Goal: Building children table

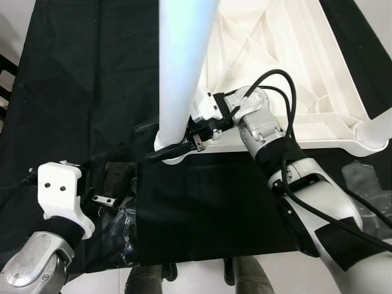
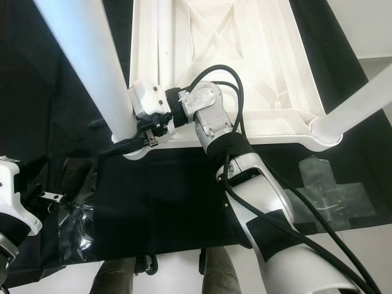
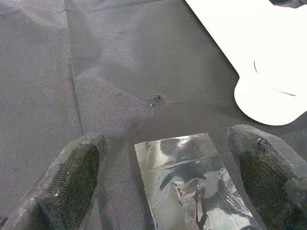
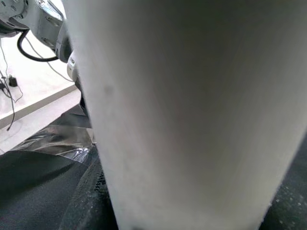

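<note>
Overhead, from the left eye view, I see the white tabletop lying upside down on the black cloth, its ribbed underside facing up; a white table leg stands upright in the near-left corner socket, and a second leg stands at the near-right corner; my right gripper reaches in from the right and its black fingers wrap the base of the near-left leg, clamped on it; my left gripper hangs low over the cloth, well apart from the tabletop, beside a crumpled strip of clear tape.

From the right eye view the same layout shows; the right arm's cables loop over the tabletop's near rim, and more clear tape lies on the cloth to the right.

In the left wrist view I see both fingers spread wide with nothing between them, hovering above the clear tape; the rounded corner of the tabletop sits beyond them.

In the right wrist view the white leg is pressed close against the camera; the black cloth lies at its foot.
</note>
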Robot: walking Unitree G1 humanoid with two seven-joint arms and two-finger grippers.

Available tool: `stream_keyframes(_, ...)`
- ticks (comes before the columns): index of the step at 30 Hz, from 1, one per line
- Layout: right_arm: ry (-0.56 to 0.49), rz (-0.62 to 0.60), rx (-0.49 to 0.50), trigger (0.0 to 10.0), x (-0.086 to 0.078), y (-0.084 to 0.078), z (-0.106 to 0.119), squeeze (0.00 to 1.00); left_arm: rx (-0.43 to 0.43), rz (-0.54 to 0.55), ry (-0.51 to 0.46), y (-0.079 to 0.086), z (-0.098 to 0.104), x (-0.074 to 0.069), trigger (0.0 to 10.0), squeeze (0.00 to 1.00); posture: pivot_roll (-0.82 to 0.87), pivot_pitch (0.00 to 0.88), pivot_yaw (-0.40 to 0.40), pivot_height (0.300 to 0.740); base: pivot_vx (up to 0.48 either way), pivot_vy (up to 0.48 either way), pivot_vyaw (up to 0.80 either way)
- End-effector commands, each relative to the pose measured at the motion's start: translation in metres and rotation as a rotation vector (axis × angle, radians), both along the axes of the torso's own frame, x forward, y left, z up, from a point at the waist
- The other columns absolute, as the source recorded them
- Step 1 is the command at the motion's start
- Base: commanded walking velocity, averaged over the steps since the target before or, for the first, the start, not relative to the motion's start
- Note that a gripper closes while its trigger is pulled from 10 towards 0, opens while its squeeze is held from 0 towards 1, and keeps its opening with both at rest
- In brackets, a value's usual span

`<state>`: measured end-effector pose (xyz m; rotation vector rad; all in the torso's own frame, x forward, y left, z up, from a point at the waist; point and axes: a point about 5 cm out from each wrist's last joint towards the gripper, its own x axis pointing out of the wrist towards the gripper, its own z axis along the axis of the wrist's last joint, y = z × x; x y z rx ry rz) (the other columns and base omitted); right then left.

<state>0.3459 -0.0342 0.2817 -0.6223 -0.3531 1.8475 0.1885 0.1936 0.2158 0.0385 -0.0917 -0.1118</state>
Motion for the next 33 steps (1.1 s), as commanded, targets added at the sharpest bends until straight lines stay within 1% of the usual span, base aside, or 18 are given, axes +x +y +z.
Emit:
stream_keyframes(1, 0.166, -0.033, -0.254, 10.0, 0.000, -0.008, -0.062, 0.00, -0.003, -0.002, 0.035, 0.000, -0.005, -0.003, 10.0, 0.00, 0.09, 0.478, 0.023, 0.740, 0.000, 0.000, 0.00)
stream_keyframes(3, 0.208, -0.060, -0.248, 10.0, 0.002, -0.007, -0.062, 0.00, -0.002, -0.003, 0.036, 0.000, -0.005, -0.003, 10.0, 0.00, 0.09, 0.480, 0.024, 0.740, 0.000, 0.000, 0.00)
stream_keyframes(6, 0.228, -0.083, -0.233, 10.0, 0.003, -0.005, -0.061, 0.00, -0.002, -0.003, 0.036, 0.000, -0.005, -0.002, 10.0, 0.00, 0.09, 0.481, 0.025, 0.740, 0.000, 0.000, 0.00)
stream_keyframes(8, 0.279, -0.117, -0.189, 10.0, 0.006, -0.003, -0.059, 0.00, -0.002, -0.003, 0.035, 0.000, -0.005, -0.002, 10.0, 0.00, 0.08, 0.487, 0.025, 0.740, 0.000, 0.000, 0.00)
stream_keyframes(9, 0.279, -0.117, -0.189, 10.0, 0.006, -0.003, -0.059, 0.00, -0.002, -0.003, 0.035, 0.000, -0.005, -0.002, 10.0, 0.00, 0.08, 0.487, 0.025, 0.740, 0.000, 0.000, 0.00)
stream_keyframes(12, 0.329, -0.133, -0.142, 10.0, 0.007, -0.003, -0.059, 0.00, -0.003, -0.003, 0.035, 0.000, -0.004, -0.002, 10.0, 0.00, 0.08, 0.489, 0.025, 0.740, 0.000, 0.000, 0.00)
stream_keyframes(16, 0.340, -0.140, -0.134, 10.0, 0.007, -0.005, -0.061, 0.00, -0.004, -0.003, 0.034, 0.000, -0.004, -0.002, 10.0, 0.00, 0.08, 0.490, 0.025, 0.740, 0.000, 0.000, 0.00)
stream_keyframes(20, 0.320, -0.144, -0.159, 10.0, 0.006, -0.007, -0.066, 0.00, -0.003, -0.003, 0.034, 0.000, -0.004, -0.001, 10.0, 0.00, 0.08, 0.492, 0.027, 0.740, 0.000, 0.000, 0.00)
stream_keyframes(26, 0.283, -0.139, -0.191, 10.0, 0.005, -0.007, -0.067, 0.00, -0.003, -0.003, 0.033, 0.000, -0.004, -0.001, 10.0, 0.00, 0.08, 0.492, 0.028, 0.740, 0.000, 0.000, 0.00)
stream_keyframes(28, 0.245, -0.130, -0.232, 10.0, 0.004, -0.007, -0.067, 0.00, -0.003, -0.003, 0.033, 0.000, -0.003, 0.000, 10.0, 0.00, 0.08, 0.492, 0.026, 0.740, 0.000, 0.000, 0.00)
stream_keyframes(29, 0.245, -0.130, -0.232, 10.0, 0.004, -0.007, -0.067, 0.00, -0.003, -0.003, 0.033, 0.000, -0.003, 0.000, 10.0, 0.00, 0.08, 0.492, 0.026, 0.740, 0.000, 0.000, 0.00)
stream_keyframes(30, 0.234, -0.122, -0.270, 10.0, 0.004, -0.009, -0.069, 0.00, -0.003, -0.003, 0.033, 0.000, -0.003, 0.000, 10.0, 0.00, 0.08, 0.493, 0.025, 0.740, 0.000, 0.000, 0.00)
stream_keyframes(31, 0.234, -0.122, -0.270, 10.0, 0.004, -0.009, -0.069, 0.00, -0.003, -0.003, 0.033, 0.000, -0.003, 0.000, 10.0, 0.00, 0.08, 0.493, 0.025, 0.740, 0.000, 0.000, 0.00)
stream_keyframes(32, 0.235, -0.115, -0.308, 10.0, 0.004, -0.010, -0.070, 0.00, -0.003, -0.003, 0.032, 0.000, -0.003, 0.000, 10.0, 0.00, 0.08, 0.493, 0.025, 0.740, 0.000, 0.000, 0.00)
stream_keyframes(33, 0.261, -0.128, -0.352, 10.0, 0.005, -0.011, -0.070, 0.00, -0.004, -0.003, 0.032, 0.000, -0.003, 0.000, 10.0, 0.00, 0.08, 0.494, 0.024, 0.740, 0.000, 0.000, 0.00)
